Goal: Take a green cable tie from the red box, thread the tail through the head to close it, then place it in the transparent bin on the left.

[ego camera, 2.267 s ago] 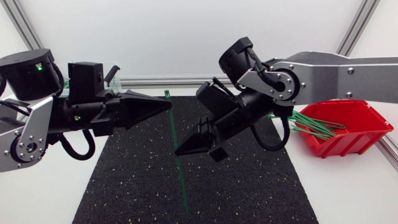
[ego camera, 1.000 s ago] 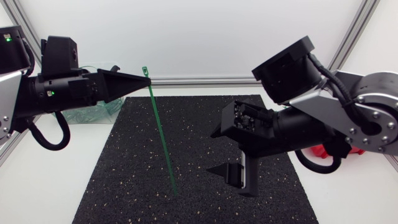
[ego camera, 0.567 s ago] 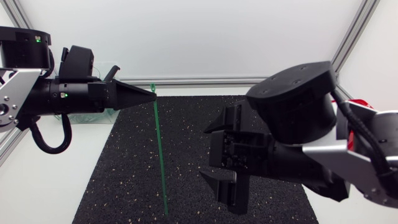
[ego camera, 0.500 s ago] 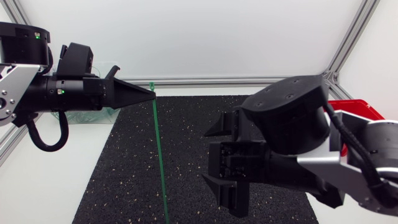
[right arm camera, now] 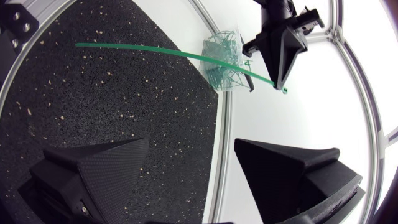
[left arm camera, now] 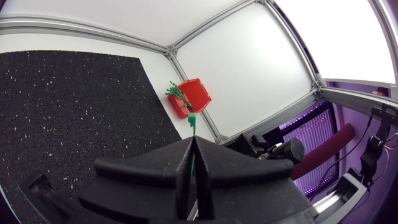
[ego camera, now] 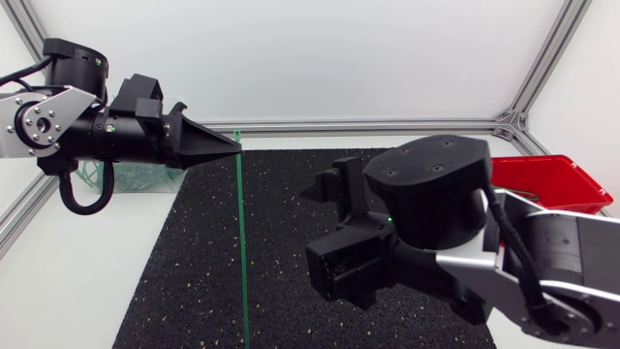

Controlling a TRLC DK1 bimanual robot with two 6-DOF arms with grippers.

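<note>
My left gripper (ego camera: 236, 148) is shut on a green cable tie (ego camera: 241, 242) just below its head. The long tail hangs straight down over the black mat (ego camera: 194, 271). In the left wrist view the tie's head (left arm camera: 193, 118) pokes out past the shut gripper (left arm camera: 191, 148). My right gripper (right arm camera: 193, 168) stands open and empty, with the tie (right arm camera: 155, 51) running across ahead of it and the left gripper (right arm camera: 280, 46) beyond. From above, the right gripper (ego camera: 327, 228) is right of the tie, not touching it. The red box (ego camera: 552, 179) holds several green ties (left arm camera: 179, 94).
The transparent bin (ego camera: 136, 176) with closed green ties (right arm camera: 225, 62) sits at the mat's far left corner, partly behind my left arm. My bulky right arm (ego camera: 436, 213) covers much of the mat's right half. A metal frame rail (ego camera: 368, 126) borders the table's back.
My right arm has swung toward the tie and turned its open fingers toward it. The left arm shifted slightly; the tie's tail now hangs straight down.
</note>
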